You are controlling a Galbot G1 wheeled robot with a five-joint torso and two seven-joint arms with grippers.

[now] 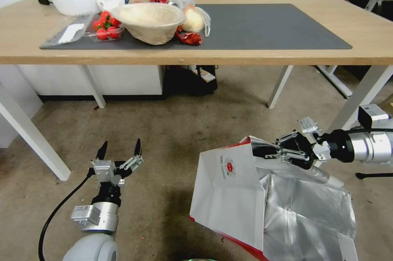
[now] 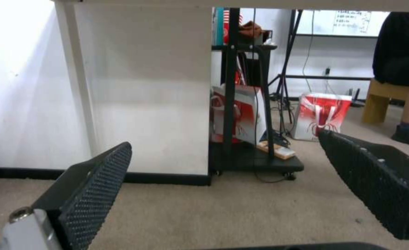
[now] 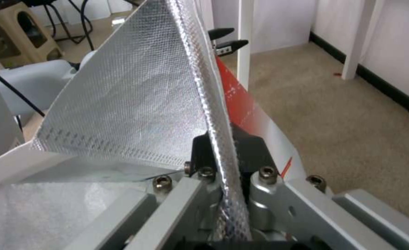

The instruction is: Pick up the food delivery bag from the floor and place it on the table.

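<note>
1. Here the right claw (image 1: 268,151) is closed on the top rim of the food delivery bag (image 1: 229,195), its black pads pinching the foil-lined edge (image 3: 213,114) between them, as the right wrist view shows.
2. The bag is near the robot on the right, low over the carpeted floor (image 1: 172,130), tilted, with its mouth gaping and the silver lining spilling to the right. Whether its bottom touches the carpet cannot be told.
3. The left claw (image 1: 119,150) waits near on the left, spread wide with nothing between its fingers, well apart from the bag.
4. The table (image 1: 368,31) stands far ahead, above the bag; the right part of its dark grey mat (image 1: 278,27) is bare, while a bowl (image 1: 149,21), tomatoes (image 1: 104,27) and other food sit to the left.
5. To do this lift well, I judge the rise should be straight and slow, since a single rim pinch lets the bag swing and the paper may tear.
6. The bag must clear the table's near edge before travelling forward, and should aim for the bare mat on the right.
</note>
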